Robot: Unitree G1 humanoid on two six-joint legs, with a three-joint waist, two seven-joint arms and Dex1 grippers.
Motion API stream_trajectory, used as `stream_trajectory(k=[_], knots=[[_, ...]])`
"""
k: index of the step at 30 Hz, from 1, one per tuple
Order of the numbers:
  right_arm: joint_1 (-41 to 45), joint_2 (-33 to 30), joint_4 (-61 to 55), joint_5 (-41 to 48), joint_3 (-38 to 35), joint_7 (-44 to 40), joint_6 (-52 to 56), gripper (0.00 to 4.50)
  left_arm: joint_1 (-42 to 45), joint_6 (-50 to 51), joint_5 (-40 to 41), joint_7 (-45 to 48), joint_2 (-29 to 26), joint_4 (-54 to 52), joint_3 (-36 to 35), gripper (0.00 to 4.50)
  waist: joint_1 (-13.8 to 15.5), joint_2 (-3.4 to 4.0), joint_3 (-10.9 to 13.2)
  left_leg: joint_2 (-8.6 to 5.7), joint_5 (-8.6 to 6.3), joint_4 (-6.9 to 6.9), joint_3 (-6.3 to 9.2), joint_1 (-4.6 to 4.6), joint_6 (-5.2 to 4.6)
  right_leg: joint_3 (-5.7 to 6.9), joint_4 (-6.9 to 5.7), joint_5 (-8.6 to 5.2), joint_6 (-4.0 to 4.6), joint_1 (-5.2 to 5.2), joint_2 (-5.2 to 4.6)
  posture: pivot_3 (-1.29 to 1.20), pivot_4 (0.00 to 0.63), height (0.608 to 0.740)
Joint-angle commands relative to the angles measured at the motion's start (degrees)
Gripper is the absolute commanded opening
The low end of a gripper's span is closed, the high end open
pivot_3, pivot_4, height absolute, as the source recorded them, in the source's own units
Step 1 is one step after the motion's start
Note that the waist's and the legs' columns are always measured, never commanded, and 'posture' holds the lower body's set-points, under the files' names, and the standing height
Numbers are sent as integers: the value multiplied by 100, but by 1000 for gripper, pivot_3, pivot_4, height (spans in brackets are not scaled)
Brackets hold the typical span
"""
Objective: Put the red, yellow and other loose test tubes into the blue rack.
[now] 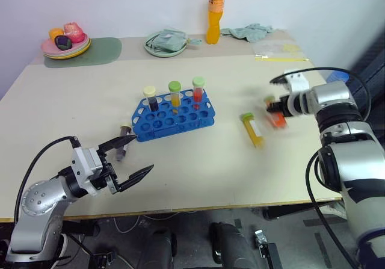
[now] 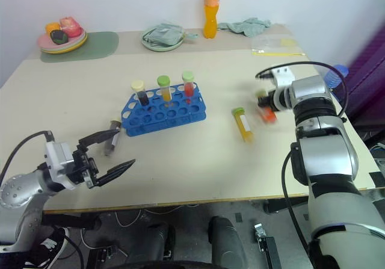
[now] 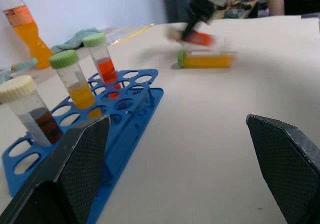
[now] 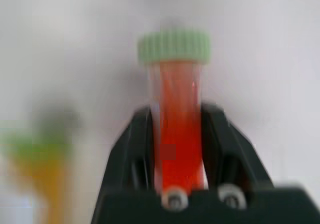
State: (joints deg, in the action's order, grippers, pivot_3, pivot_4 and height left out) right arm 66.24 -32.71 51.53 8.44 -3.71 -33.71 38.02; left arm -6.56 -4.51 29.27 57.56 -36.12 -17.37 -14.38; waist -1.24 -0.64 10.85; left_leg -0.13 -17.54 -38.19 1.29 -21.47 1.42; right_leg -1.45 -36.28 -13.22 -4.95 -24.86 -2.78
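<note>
The blue rack (image 1: 171,116) sits near the middle of the table (image 1: 72,112) and serves as the reference here. Three capped tubes stand upright in its back row: a dark tube (image 1: 151,98) with a cream cap, a yellow tube (image 1: 175,93) with a green cap, and a red tube (image 1: 198,89) with a green cap. To the right of the rack, well apart from it, a loose yellow tube (image 1: 252,129) lies flat on the table. Farther right again, the right gripper (image 1: 275,111) is closed on a red-orange tube (image 4: 176,129) with a green cap, which sticks out between its two black fingers. Just beside the rack's left end, a small dark tube (image 1: 123,140) lies on the table. In front of the rack and to its left, the left gripper (image 1: 133,159) hangs with its fingers spread wide and holds nothing. Behind the rack, along the far edge of the table, stand an orange drink bottle (image 1: 215,13), a green plate (image 1: 165,43) and a plate of toy food (image 1: 65,42).
</note>
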Motion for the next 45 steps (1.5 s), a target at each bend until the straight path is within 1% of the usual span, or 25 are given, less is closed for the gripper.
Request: stream_trajectory(k=[1, 2, 3, 4, 5, 6, 8, 9, 10, 12, 13, 15, 18, 22, 24, 27, 31, 39, 45], knots=[[-866, 192, -2288, 627, -686, -153, -1300, 771, 148, -116, 59, 116, -127, 83, -156, 4500, 14, -2, -1, 3, 0, 2, 6, -1, 0, 1, 2, 0, 0, 0, 5, 0, 150, 740], [-1250, 349, -2990, 799, -807, -153, -1523, 771, 220, -98, 74, 135, -149, 140, -167, 4500, 40, -2, -2, 8, -1, 2, 10, -4, -1, 3, 2, -1, 0, 1, 8, 0, 150, 740], [-1480, 473, -3414, 916, -890, -99, -1626, 771, 273, -93, 91, 157, -167, 197, -181, 4500, 47, -2, -2, 9, -1, 7, 16, -4, -2, 6, 5, -1, 1, 2, 7, 0, 150, 740], [-1803, 729, -3975, 1076, -968, -13, -1879, 771, 343, -82, 109, 173, -182, 254, -186, 4500, 42, -2, -2, 13, -1, 7, 21, -5, -2, 9, 6, -1, 1, 3, 6, 0, 150, 740], [-2108, 951, -4426, 1153, -964, 6, -2224, 771, 406, -65, 126, 186, -193, 311, -186, 4500, 38, -2, -2, 16, -1, 5, 23, -4, -1, 7, 4, -1, 1, 2, 3, 0, 150, 740], [-2409, 1202, -4765, 1033, -885, 216, -2585, 771, 469, -89, 101, 226, -219, 378, -181, 4500, 35, -2, -2, 17, -1, 2, 26, -4, -1, 7, 3, -1, 0, 4, 3, 0, 150, 740], [-2732, 1702, -5042, 993, -812, 534, -3018, 771, 578, -104, 100, 314, -266, 522, -203, 4500, 14, -2, -2, 16, -1, -2, 29, 1, -1, 4, -2, -1, 0, 5, -1, 0, 150, 740], [-2910, 1973, -5152, 773, -571, 680, -3362, 771, 645, -63, 135, 345, -301, 577, -227, 4500, 1, 0, -2, 16, 0, -3, 27, 4, -1, 2, -5, 0, 0, 6, -2, 0, 150, 740], [-3024, 2143, -5219, 619, -398, 753, -3606, 771, 691, -29, 167, 363, -324, 612, -243, 4500, -7, 0, -2, 15, 0, -4, 23, 7, 0, -1, -7, 1, 0, 5, -2, 0, 150, 740], [-3144, 2284, -5272, 426, -208, 841, -3894, 771, 736, 1, 192, 384, -340, 642, -254, 4500, -21, 0, -2, 11, 1, -4, 25, 9, 1, -1, -11, 1, 2, 4, 1, 0, 150, 740], [-3206, 2609, -5020, 326, 7, 923, -4253, 771, 842, 33, 219, 432, -362, 779, -254, 4500, -22, 0, -2, 11, 1, -4, 25, 9, 2, 0, -12, 1, 3, 2, 2, 0, 150, 740], [-3282, 3041, -4491, -8, 417, 1024, -5072, 771, 1031, 68, 245, 515, -395, 1042, -240, 4500, -32, -3, -3, 9, 1, -3, 27, 10, 2, 1, -13, 1, 4, 2, 5, 0, 150, 740], [-3195, 3317, -3618, -378, 615, 1160, -5913, 771, 1166, 7, 193, 653, -421, 1307, -178, 4500, -116, -2, -3, 10, 2, -3, 28, 11, 4, 1, -15, 2, 6, 2, 10, 0, 150, 740], [-2986, 3539, -2558, -524, 667, 1438, -6639, 771, 1251, 29, 149, 696, -407, 1352, -136, 4500, -117, -3, -3, 7, 3, -3, 30, 6, 6, 1, -11, 2, 6, 2, -4, 0, 150, 740], [-2881, 3653, -2116, -405, 604, 1486, -6787, 771, 1277, 54, 157, 702, -423, 1352, -140, 4500, -130, -3, -3, 8, 4, -2, 29, 6, 7, 0, -8, 2, 5, 2, -9, 0, 150, 740], [-2746, 3607, -1592, -577, 591, 1619, -7182, 771, 1275, 95, 164, 664, -432, 1267, -146, 4500, -140, -2, -3, 9, 4, -1, 29, 8, 7, 1, -9, 2, 5, 2, -6, 0, 150, 740], [-2602, 3541, -1034, -603, 486, 1770, -7347, 771, 1172, 147, 171, 642, -460, 1103, -181, 4500, -139, -2, -3, 13, 4, 0, 30, 9, 8, 1, -11, 2, 6, 1, -4, 0, 150, 740], [-2670, 3573, -664, -652, 557, 1750, -7521, 771, 1006, 201, 219, 625, -550, 965, -284, 4500, -141, -2, -3, 15, 4, 0, 30, 10, 8, 0, -12, 2, 5, 1, -6, 0, 150, 740], [-2684, 3650, -701, -656, 633, 1689, -7535, 771, 901, 230, 244, 616, -609, 873, -332, 4500, -140, -3, -4, 15, 4, 0, 30, 11, 8, 0, -13, 2, 5, 2, -6, 0, 150, 740]])
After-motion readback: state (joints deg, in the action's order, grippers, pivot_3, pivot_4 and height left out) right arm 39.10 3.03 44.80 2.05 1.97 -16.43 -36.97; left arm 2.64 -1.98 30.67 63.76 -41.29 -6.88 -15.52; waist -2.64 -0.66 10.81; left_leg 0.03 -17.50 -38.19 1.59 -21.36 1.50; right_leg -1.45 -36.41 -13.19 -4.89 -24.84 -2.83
